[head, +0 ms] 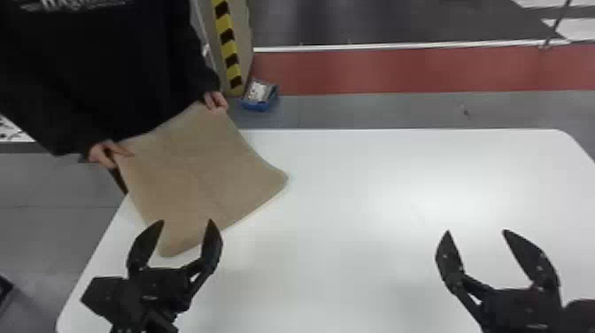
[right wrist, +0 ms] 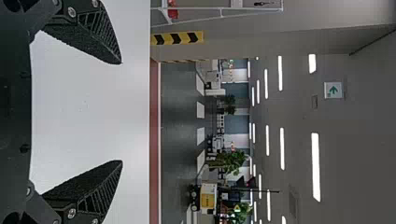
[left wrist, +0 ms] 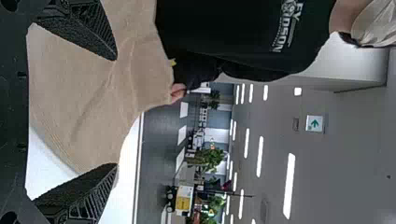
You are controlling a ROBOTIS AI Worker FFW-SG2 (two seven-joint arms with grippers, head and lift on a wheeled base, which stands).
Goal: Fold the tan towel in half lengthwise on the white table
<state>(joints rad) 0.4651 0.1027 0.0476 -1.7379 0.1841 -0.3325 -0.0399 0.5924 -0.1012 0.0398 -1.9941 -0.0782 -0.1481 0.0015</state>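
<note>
While my wide-spread, empty left gripper (head: 187, 220) partly hides the tan towel (head: 199, 168), I observe a person's hands (head: 104, 154) holding it over the white table's (head: 354, 212) left side; my right gripper (head: 476, 230) stands wide, empty.

Left gripper (head: 186, 220) and right gripper (head: 476, 230) are gaping, both empty.
In the head view, the left one is hovering near eight o'clock, its black fingers (head: 212, 243) pointing toward twelve; the right one is hovering at four o'clock, aiming between eleven and twelve, its tips standing well apart.
</note>
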